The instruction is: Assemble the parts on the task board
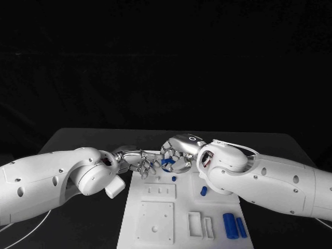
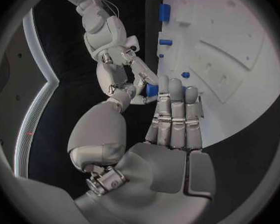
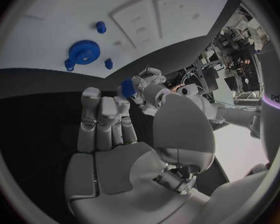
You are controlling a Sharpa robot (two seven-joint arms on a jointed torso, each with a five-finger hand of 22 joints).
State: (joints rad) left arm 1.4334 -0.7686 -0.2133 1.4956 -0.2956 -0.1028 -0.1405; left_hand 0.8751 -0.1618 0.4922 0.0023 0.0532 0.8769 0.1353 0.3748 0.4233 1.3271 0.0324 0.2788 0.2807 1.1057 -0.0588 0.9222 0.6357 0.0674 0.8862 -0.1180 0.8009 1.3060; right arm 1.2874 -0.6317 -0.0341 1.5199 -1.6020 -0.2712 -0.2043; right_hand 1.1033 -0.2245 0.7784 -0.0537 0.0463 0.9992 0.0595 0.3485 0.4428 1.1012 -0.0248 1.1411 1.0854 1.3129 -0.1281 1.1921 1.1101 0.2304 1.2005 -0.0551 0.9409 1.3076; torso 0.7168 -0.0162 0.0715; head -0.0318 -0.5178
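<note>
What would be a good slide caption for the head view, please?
Both hands meet over the board's far end around a blue part.

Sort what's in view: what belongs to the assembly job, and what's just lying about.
Job:
task board
blue gear lying on the board
blue cylinders
blue peg
blue part where the fingertips of the left hand and right hand meet

Not the job:
black table
</note>
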